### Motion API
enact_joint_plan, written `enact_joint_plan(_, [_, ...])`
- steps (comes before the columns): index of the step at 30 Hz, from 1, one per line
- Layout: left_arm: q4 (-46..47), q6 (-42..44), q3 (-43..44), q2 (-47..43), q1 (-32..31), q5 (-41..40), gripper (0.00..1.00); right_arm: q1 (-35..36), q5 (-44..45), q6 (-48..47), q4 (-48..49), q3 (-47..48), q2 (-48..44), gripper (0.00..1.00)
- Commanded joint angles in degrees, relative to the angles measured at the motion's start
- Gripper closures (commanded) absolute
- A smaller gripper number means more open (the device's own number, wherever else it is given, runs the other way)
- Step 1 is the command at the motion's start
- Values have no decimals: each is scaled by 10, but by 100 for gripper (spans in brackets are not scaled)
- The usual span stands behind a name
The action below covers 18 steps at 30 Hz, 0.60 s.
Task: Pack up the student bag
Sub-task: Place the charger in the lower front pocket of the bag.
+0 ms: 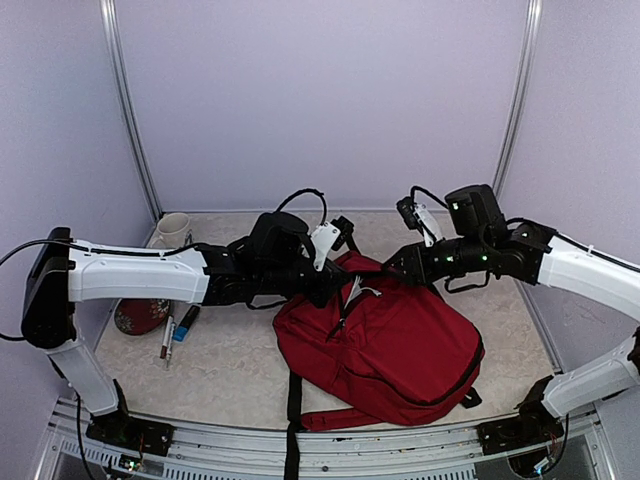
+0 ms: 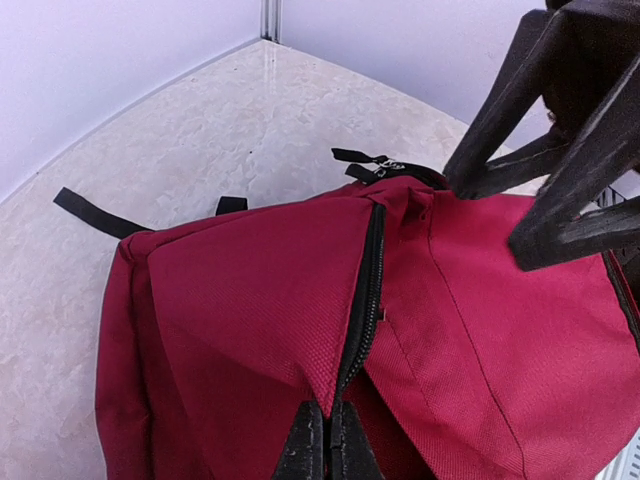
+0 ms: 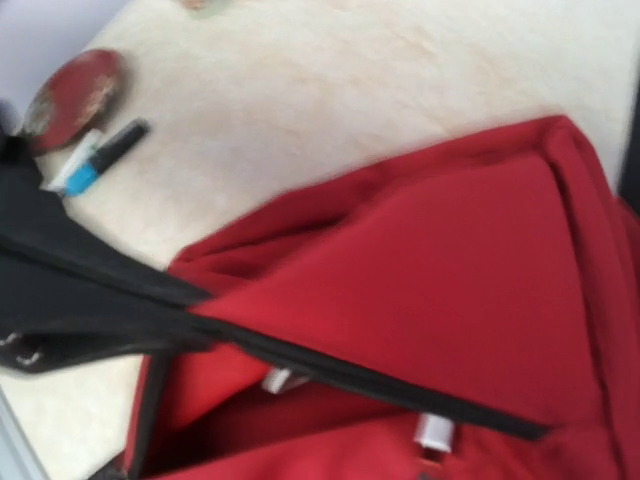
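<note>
Left end effector (image 2: 327,445): closing tight on the student bag (image 1: 385,345) at its zipper edge (image 2: 366,300), seemingly spreading the opening for packing; right end effector (image 1: 397,266): touching the bag's top, grip indiscernible; bag lying on the table (image 1: 230,365) between both arms.

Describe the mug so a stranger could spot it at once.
From the big red backpack in the middle, look left toward the far left corner. The mug stands there, behind the left arm. It is pale cream, unlike the round red object and the pens nearer the front.
</note>
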Motion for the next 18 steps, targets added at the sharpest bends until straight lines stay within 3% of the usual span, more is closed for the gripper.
enact_joint_plan(1, [-9,-4,20,12,5,2,100,-3,38,27,10,-37,49,69])
enact_joint_plan(10, [-10,-1,28,18,5,1,100,0,28,42,125,-57,137,83])
enact_joint_plan(14, [-10,2,32,23,5,4,100,0,-2,42,164,-45,174,100])
enact_joint_plan(18, [-13,6,35,27,6,4,100,1,-13,52,199,-23,192,100])
